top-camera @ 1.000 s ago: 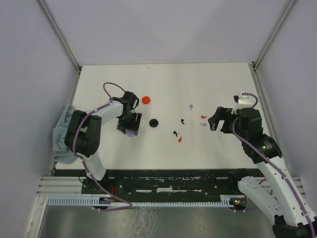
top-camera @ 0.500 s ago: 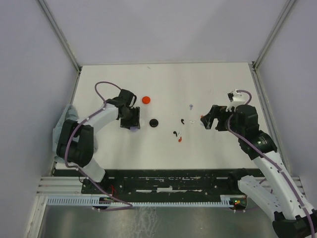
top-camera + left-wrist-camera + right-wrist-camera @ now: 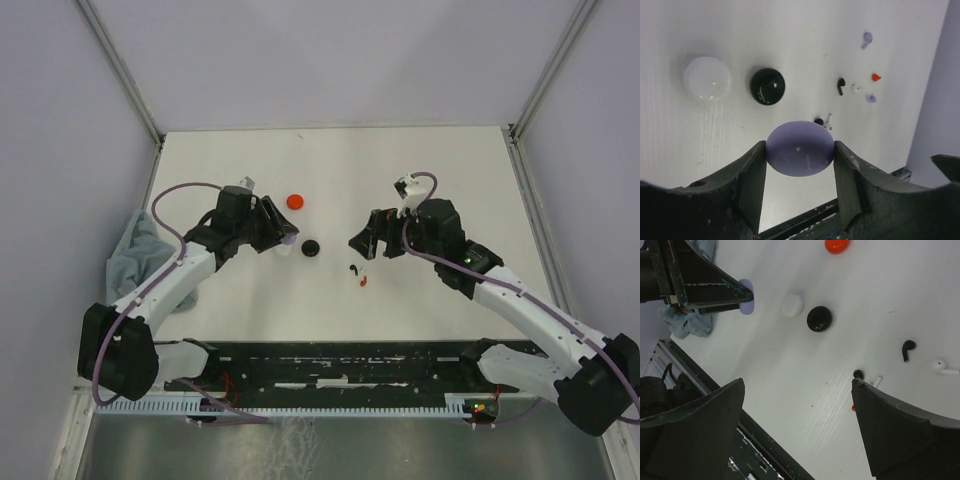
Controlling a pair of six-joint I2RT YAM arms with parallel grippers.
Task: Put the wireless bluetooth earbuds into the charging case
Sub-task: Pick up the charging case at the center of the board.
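Observation:
My left gripper (image 3: pixel 800 150) is shut on a round lavender charging case (image 3: pixel 800 148), held by its sides above the table; the top view shows it as the left gripper (image 3: pixel 284 238). The small stemmed earbuds lie scattered right of it: a black one (image 3: pixel 840 85), a white one (image 3: pixel 857 89), a red one (image 3: pixel 875 77) and two lavender ones (image 3: pixel 867 39). My right gripper (image 3: pixel 799 385) hangs open over the table, with a black earbud (image 3: pixel 858 373) and a red earbud (image 3: pixel 853 408) at its right finger. From above, the right gripper (image 3: pixel 362 243) hovers over the earbud cluster (image 3: pixel 353 268).
A white round case (image 3: pixel 707 78) and a black round case (image 3: pixel 767 86) lie on the table just beyond the held one. A red round case (image 3: pixel 294 201) sits farther back. A blue-grey cloth (image 3: pixel 130 260) is bunched at the table's left edge. Walls enclose three sides.
The left gripper closed on the lavender case and carried it up and to the right. The right arm swung left, from the table's right side to over the earbuds.

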